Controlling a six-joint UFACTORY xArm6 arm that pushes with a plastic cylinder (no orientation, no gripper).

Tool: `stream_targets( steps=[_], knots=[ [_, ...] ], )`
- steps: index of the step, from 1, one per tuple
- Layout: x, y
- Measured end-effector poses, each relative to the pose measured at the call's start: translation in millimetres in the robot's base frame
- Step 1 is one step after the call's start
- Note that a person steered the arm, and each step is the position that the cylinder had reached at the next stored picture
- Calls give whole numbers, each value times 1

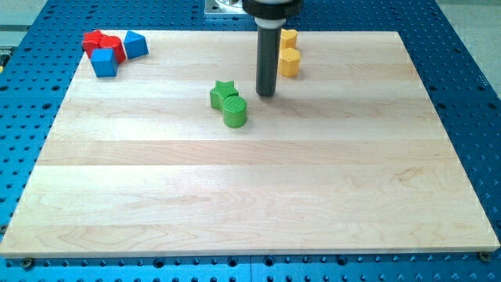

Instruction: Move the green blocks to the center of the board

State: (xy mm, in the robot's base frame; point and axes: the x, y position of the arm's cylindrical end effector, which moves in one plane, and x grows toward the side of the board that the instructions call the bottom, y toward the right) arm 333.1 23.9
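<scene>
Nearest the camera: bare lower half of the wood board (pixel 235 204), which sits on a blue pegboard table (pixel 470 94). Above that, a bit left of frame centre, a green cylinder (pixel 235 112) with a green star (pixel 222 93) touching it on its upper left; both lie above the board's middle. My tip (pixel 266 95) is down on the board just right of the star and just upper right of the cylinder, small gap, not touching either. The rod is plain, no gripper on it, so no open or closed state to give; it holds nothing. Upper centre, right of the rod: two yellow blocks (pixel 290 62) stacked in line, one above the other in frame, upper one partly hidden by the rod; shape unclear. Upper left corner: red blocks (pixel 104 43) bunched together, a blue cube (pixel 103 64) below them, a blue block (pixel 136 44) on their right, all touching or nearly.
</scene>
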Motion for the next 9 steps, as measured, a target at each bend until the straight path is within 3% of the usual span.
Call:
stream_targets(
  steps=[1,3,5,8,9],
  knots=[
    [-7,-46],
    [33,-36],
    [7,-71],
    [53,-30],
    [38,-23]
  ],
)
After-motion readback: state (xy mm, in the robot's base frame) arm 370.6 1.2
